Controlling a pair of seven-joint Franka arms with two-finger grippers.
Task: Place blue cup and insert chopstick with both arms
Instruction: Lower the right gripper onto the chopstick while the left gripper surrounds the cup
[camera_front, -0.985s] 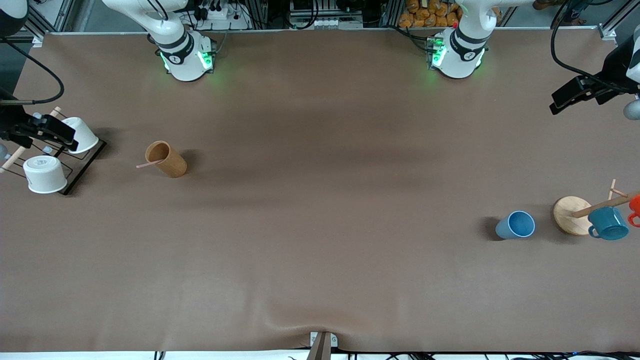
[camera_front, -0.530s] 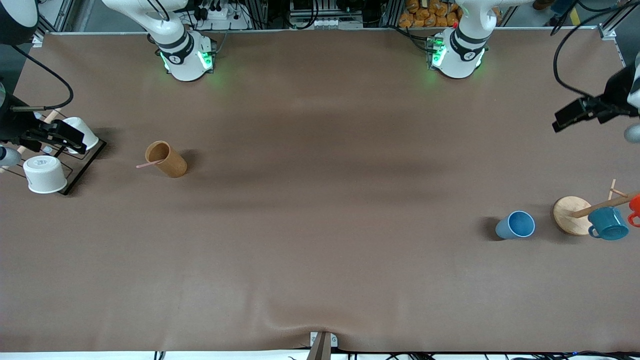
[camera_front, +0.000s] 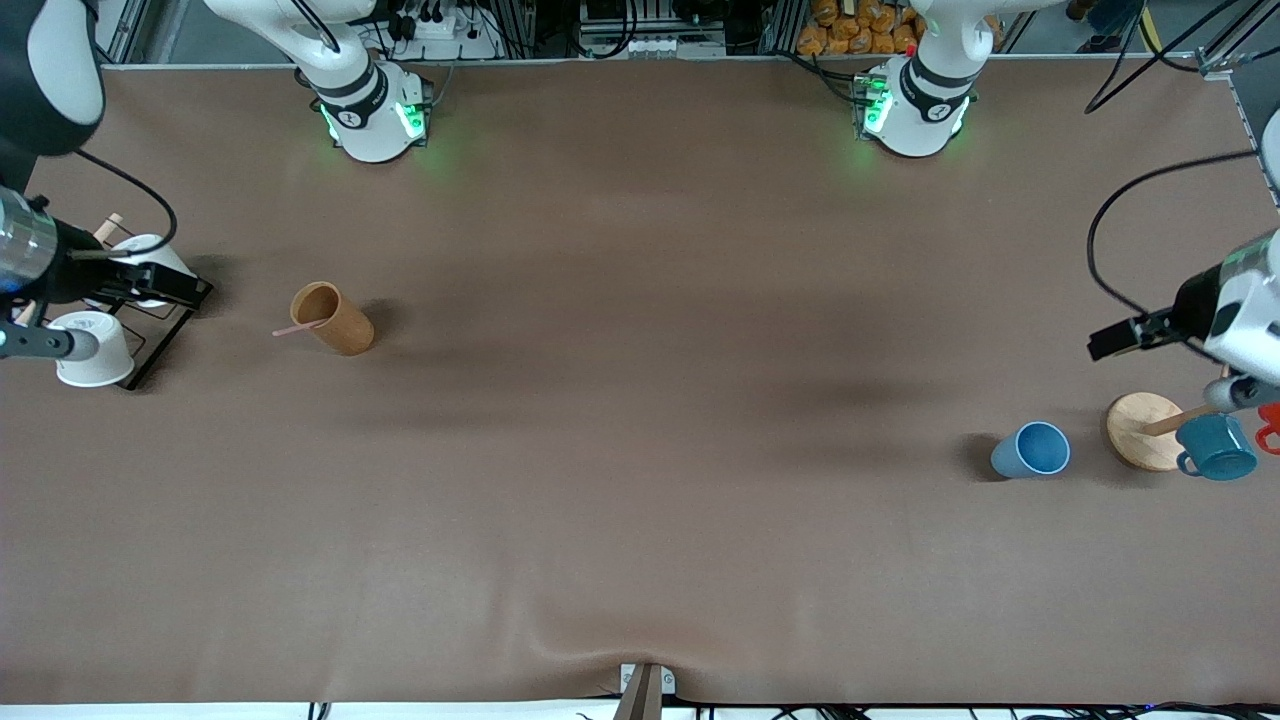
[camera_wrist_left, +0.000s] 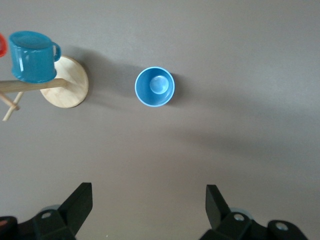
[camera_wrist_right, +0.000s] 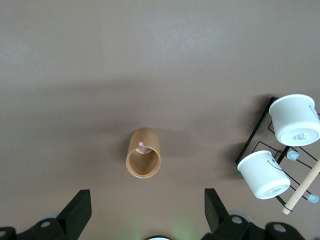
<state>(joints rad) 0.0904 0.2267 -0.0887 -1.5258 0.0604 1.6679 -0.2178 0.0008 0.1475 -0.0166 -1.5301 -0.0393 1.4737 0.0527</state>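
Note:
The blue cup (camera_front: 1032, 450) stands upright and empty near the left arm's end of the table; it also shows in the left wrist view (camera_wrist_left: 155, 86). The pale-pink chopstick (camera_front: 297, 327) leans in a brown wooden cup (camera_front: 332, 318), its tip over the rim; the right wrist view shows its tip (camera_wrist_right: 141, 148) inside that cup (camera_wrist_right: 143, 159). My left gripper (camera_front: 1105, 342) (camera_wrist_left: 148, 205) is open and empty, high over the table beside the blue cup. My right gripper (camera_front: 185, 288) (camera_wrist_right: 147, 207) is open and empty, high over the table between the brown cup and a cup rack.
A mug tree on a round wooden base (camera_front: 1140, 428) holds a teal mug (camera_front: 1215, 447) and a red one, beside the blue cup. A black wire rack (camera_front: 160, 335) with two white cups (camera_front: 88, 350) stands at the right arm's end.
The left gripper has swung from over bare table toward the mug tree and the blue cup. The right gripper has shifted over the rack toward the brown cup. Nothing on the table moved.

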